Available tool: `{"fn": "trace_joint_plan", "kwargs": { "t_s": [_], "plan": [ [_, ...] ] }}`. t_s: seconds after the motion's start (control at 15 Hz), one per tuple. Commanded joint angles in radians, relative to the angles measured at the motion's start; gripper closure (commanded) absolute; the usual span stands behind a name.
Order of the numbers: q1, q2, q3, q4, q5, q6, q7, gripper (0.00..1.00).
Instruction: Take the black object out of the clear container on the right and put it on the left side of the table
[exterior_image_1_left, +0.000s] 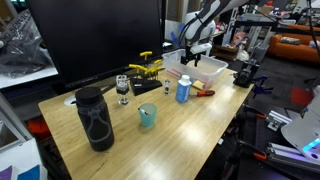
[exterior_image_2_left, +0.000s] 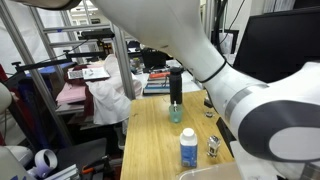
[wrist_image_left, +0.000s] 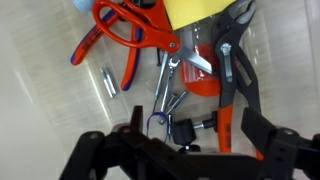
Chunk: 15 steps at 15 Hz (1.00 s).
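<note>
In the wrist view the black object (wrist_image_left: 183, 131), a small chunky piece with a short metal stem, lies on the floor of the clear container (wrist_image_left: 50, 90) among hand tools. My gripper (wrist_image_left: 194, 125) is open, with one finger on each side of the black object and not closed on it. In an exterior view my gripper (exterior_image_1_left: 195, 57) reaches down into the clear container (exterior_image_1_left: 216, 72) at the far right end of the wooden table (exterior_image_1_left: 190, 125). The black object itself does not show in either exterior view.
Red-handled scissors (wrist_image_left: 130, 30), orange-handled pliers (wrist_image_left: 225, 75) and wrenches (wrist_image_left: 165, 85) crowd the bin. On the table stand a tall black bottle (exterior_image_1_left: 95, 118), a teal cup (exterior_image_1_left: 148, 116), a white-capped bottle (exterior_image_1_left: 184, 89) and small shiny metal objects. My arm fills much of an exterior view (exterior_image_2_left: 240, 90).
</note>
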Motion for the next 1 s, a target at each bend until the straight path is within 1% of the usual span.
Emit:
{"fn": "trace_joint_plan", "kwargs": {
  "t_s": [0.0,0.4,0.93],
  "plan": [
    [-0.039,0.056,0.029,0.053,0.027,0.052,-0.059,0.0],
    [-0.056,0.131,0.039,0.119,0.037,0.095,-0.078,0.0],
    [-0.108,0.172,0.077,0.153,0.118,0.098,-0.098,0.0]
  ]
}}
